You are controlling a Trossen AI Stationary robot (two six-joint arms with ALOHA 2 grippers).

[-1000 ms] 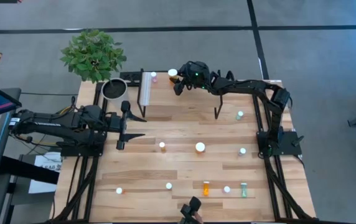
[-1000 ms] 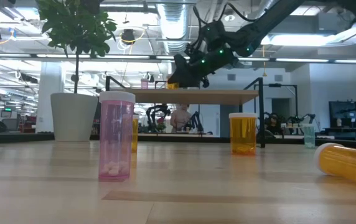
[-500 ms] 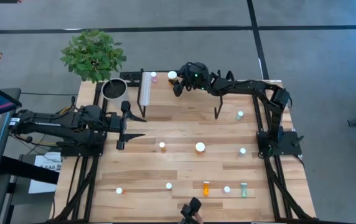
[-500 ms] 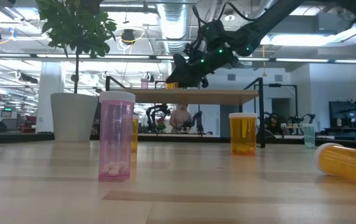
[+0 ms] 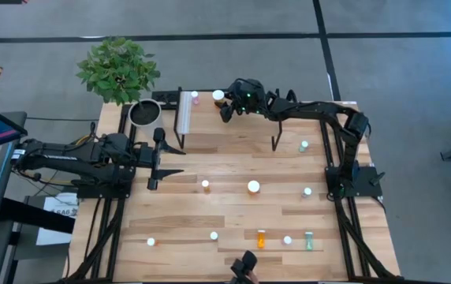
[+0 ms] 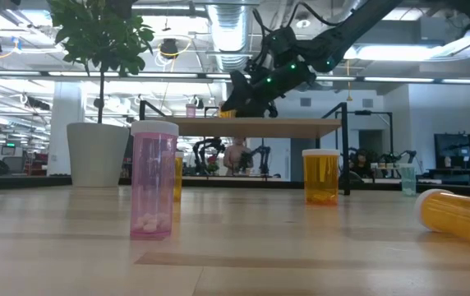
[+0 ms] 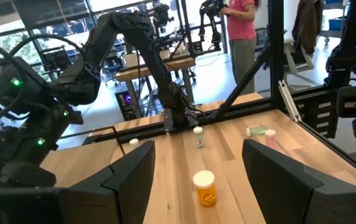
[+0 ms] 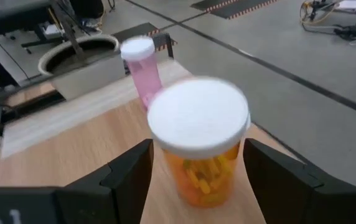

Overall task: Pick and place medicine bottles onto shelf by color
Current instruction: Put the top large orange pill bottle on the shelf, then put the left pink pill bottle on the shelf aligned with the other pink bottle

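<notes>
An orange medicine bottle (image 8: 198,144) with a white cap stands upright on its base at the far left part of the shelf (image 5: 241,126). A pink bottle (image 8: 143,70) stands just beyond it, next to the white strip (image 5: 184,112). My right gripper (image 5: 227,104) reaches over the shelf. It is open, one finger on each side of the orange bottle, with a gap on both sides. My left gripper (image 5: 180,160) hangs open above the table's left side, holding nothing.
Several more bottles stand or lie on the table: a large orange one (image 5: 253,186), a small one (image 5: 205,184), pale green ones (image 5: 303,145) at the right, and a lying orange one (image 5: 260,238) near the front. A plant pot (image 5: 143,112) sits left of the shelf.
</notes>
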